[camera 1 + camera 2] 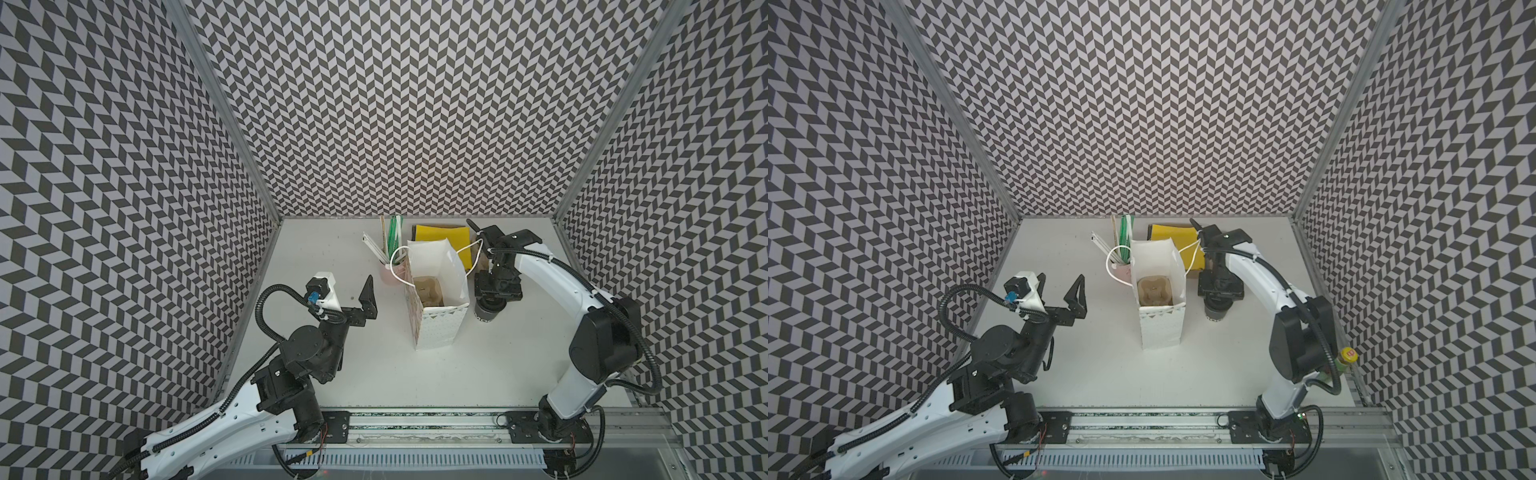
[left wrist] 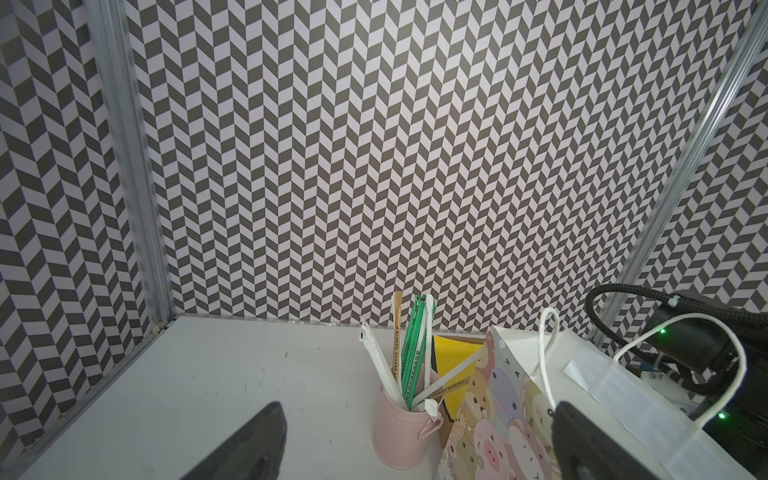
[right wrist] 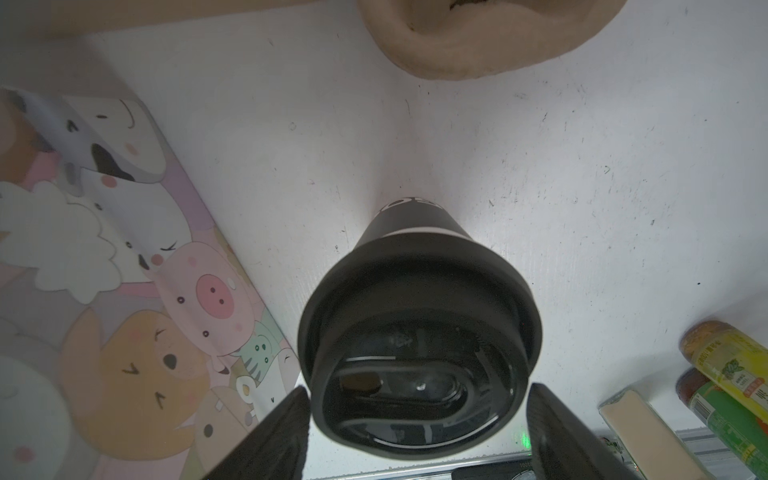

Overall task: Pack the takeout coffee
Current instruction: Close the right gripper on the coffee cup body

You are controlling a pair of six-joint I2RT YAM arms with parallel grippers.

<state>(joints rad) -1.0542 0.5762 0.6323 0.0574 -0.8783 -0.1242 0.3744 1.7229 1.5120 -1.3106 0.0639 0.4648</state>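
Observation:
The takeout coffee point(image 1: 489, 312) point(image 1: 1216, 313) is a black paper cup with white lettering and a round black lid point(image 3: 415, 299). It stands on the white table just right of the paper bag point(image 1: 436, 328) point(image 1: 1160, 328). My right gripper point(image 1: 496, 291) point(image 3: 419, 392) points straight down over it. Its two dark fingers sit against opposite sides of the lid's rim, shut on the lid. My left gripper point(image 1: 349, 286) point(image 1: 1059, 286) point(image 2: 415, 409) hovers wide open left of the bag, holding nothing.
The bag point(image 2: 515, 399) stands open with a brown pulp cup carrier point(image 1: 1154, 291) inside. A pink cup of straws point(image 2: 403, 432) and a yellow packet point(image 1: 442, 239) stand behind it. Bottles point(image 3: 731, 365) lie beyond the right side. Patterned walls enclose the table.

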